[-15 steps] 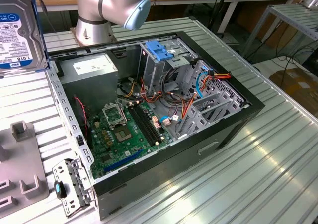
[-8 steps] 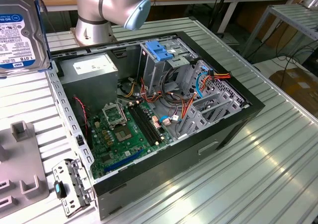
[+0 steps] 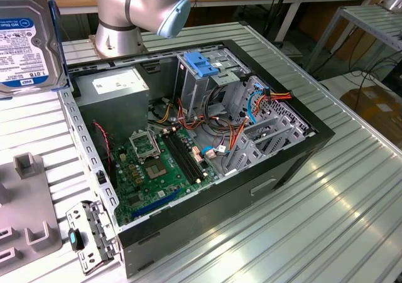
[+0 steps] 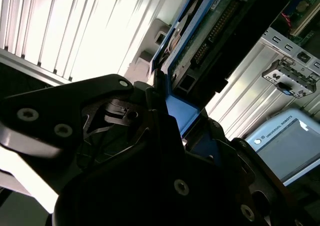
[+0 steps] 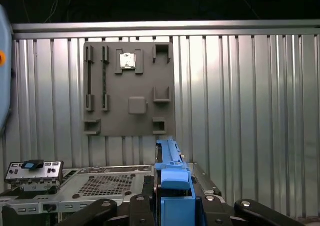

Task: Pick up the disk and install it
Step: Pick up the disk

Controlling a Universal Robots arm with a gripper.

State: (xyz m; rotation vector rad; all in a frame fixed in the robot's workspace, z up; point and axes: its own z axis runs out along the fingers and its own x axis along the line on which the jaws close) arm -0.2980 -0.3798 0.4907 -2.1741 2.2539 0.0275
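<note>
The disk [image 3: 25, 38] hangs in the air at the exterior view's upper left, above the table beside the open computer case, its white-and-blue label facing the camera. In the second wrist view the disk [image 4: 215, 25] shows its circuit-board side and a blue side rail. In the first wrist view the disk [image 5: 172, 176] stands edge-on with its blue rail. My gripper [image 4: 175, 110] is shut on the disk, black fingers pressed against its blue sides; the gripper [image 5: 172, 208] clamps it from both sides.
The open computer case [image 3: 301, 151] lies on the ribbed metal table, holding a motherboard [image 3: 157, 164], a grey box with a white sticker [image 3: 119, 88] and a drive cage with a blue top [image 3: 201, 63]. A grey fixture plate [image 3: 25, 201] lies beside it, and a bracket [image 3: 91, 236] is swung outward from the case's edge.
</note>
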